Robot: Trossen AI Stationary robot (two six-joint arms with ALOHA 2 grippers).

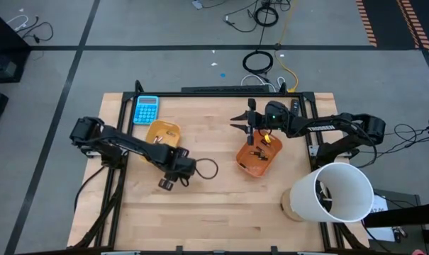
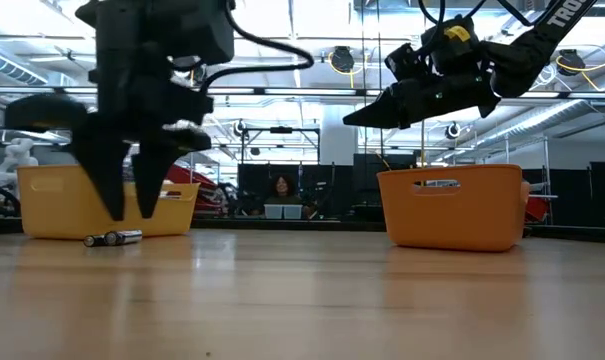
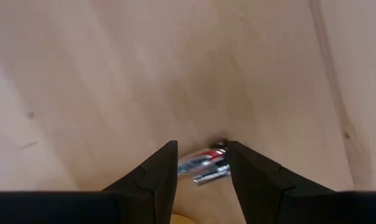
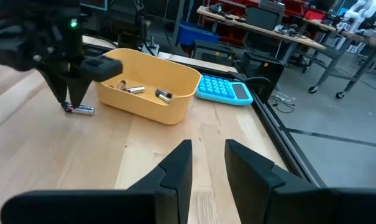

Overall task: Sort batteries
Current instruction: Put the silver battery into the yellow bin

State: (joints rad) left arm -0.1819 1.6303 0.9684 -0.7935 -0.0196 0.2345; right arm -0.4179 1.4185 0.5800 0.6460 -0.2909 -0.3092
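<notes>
- Wooden table under my cameras, workshop benches beyond it and a person seated far behind in the low view.
- My left gripper hangs tip-down just over the boards, fingers parted and empty, straddling loose batteries that lie on the wood beside the yellow tray.
- More batteries rest inside that tray, as my right wrist camera shows.
- My right gripper hovers in the air above the table, next to the orange tray, fingers narrowly apart with nothing between them.
- Blue calculator sits behind the yellow tray; a white bucket stands at the right front corner.
</notes>
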